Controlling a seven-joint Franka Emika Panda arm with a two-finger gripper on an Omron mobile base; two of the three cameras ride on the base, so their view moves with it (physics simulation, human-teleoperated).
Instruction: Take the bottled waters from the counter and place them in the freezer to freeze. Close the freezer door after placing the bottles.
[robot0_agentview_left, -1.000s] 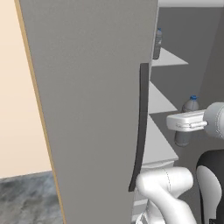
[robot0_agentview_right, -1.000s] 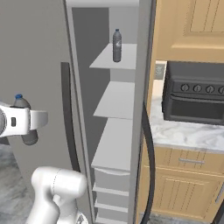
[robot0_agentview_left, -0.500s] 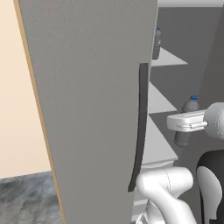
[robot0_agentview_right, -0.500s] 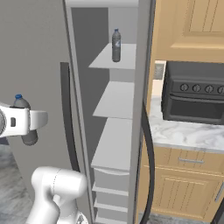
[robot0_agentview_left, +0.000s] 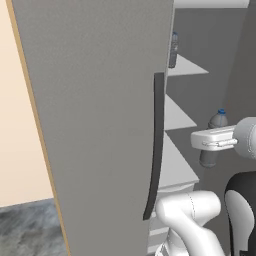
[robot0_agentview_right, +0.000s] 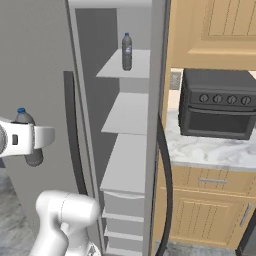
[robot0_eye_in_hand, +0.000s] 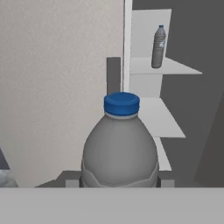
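Note:
My gripper (robot0_eye_in_hand: 119, 181) is shut on a bottled water (robot0_eye_in_hand: 120, 148), a grey translucent bottle with a blue cap, held upright. This bottle (robot0_agentview_left: 212, 144) hangs in the air in front of the open freezer (robot0_agentview_right: 125, 165), about level with its middle shelf and apart from the shelves. In the right base view the gripper (robot0_agentview_right: 32, 137) and bottle (robot0_agentview_right: 22, 119) show against the closed refrigerator door (robot0_agentview_right: 35, 60), left of its dark handle (robot0_agentview_right: 72, 135). A second bottled water (robot0_agentview_right: 127, 51) stands upright on the top shelf (robot0_agentview_left: 173, 49) (robot0_eye_in_hand: 158, 47). The freezer door (robot0_agentview_left: 100, 125) is swung wide open.
A black toaster oven (robot0_agentview_right: 217, 110) sits on the marble counter (robot0_agentview_right: 215, 152) right of the refrigerator, with wooden cabinets (robot0_agentview_right: 210, 210) below and above. Pale drawers (robot0_agentview_right: 122, 215) fill the freezer's lower part. The closed refrigerator door's handle (robot0_agentview_left: 156, 145) stands close to my arm.
The gripper and its bottle have stayed at the same height; the door and the shelved bottle have not moved.

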